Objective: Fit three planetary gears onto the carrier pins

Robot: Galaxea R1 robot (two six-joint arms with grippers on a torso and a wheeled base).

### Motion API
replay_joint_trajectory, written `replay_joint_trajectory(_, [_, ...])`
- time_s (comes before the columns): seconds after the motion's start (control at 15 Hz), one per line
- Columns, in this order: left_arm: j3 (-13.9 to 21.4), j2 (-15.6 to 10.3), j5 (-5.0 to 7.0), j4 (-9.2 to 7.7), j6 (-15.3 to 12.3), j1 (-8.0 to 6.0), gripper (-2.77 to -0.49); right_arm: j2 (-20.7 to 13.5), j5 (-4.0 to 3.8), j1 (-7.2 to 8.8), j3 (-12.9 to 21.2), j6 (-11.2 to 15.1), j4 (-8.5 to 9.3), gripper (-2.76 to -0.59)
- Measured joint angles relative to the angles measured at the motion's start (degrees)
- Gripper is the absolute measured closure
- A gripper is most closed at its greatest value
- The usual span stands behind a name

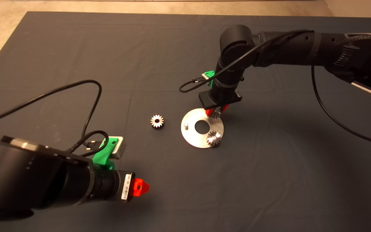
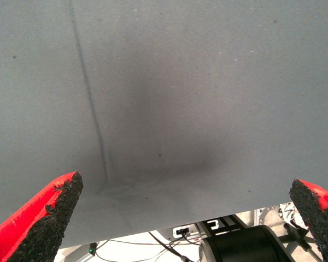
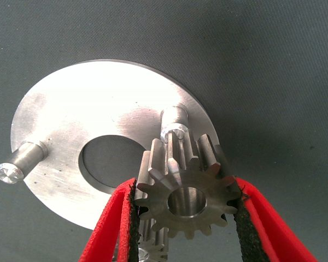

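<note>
The shiny round disc lies mid-mat with its carrier pins. One planetary gear sits on the near pin. The left pin is bare. My right gripper is over the disc's far edge, shut on a second gear. It holds that gear tilted, close beside the bare far pin and not on it. The right wrist view also shows the disc, the left pin and part of the seated gear. A third gear lies loose on the mat, left of the disc.
My left gripper hovers open and empty over the mat's near left part, its fingers wide apart over bare mat. Black cables loop above the mat beside the left arm.
</note>
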Motion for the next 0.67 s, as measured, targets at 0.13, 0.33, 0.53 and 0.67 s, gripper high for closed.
replay_joint_trajectory(0.13, [0.0, 0.02, -0.02, 0.0, 0.0, -0.02, -2.76, 0.51, -0.05, 0.23, -0.15, 0.0, 0.0, -0.94])
replay_joint_trajectory(0.33, [0.0, 0.0, -0.01, -0.01, 0.0, -0.01, -2.76, 1.02, 0.2, 0.48, -0.34, -0.12, 0.0, -0.94])
replay_joint_trajectory(0.53, [0.0, 0.0, -0.02, -0.02, 0.0, -0.02, -2.76, 1.01, 0.11, 0.45, -0.41, -0.56, 0.0, -0.94])
replay_joint_trajectory(0.67, [0.0, 0.0, 0.0, -0.02, 0.0, -0.02, -2.76, 1.23, 0.15, 0.45, -0.41, -0.85, 0.01, -0.94])
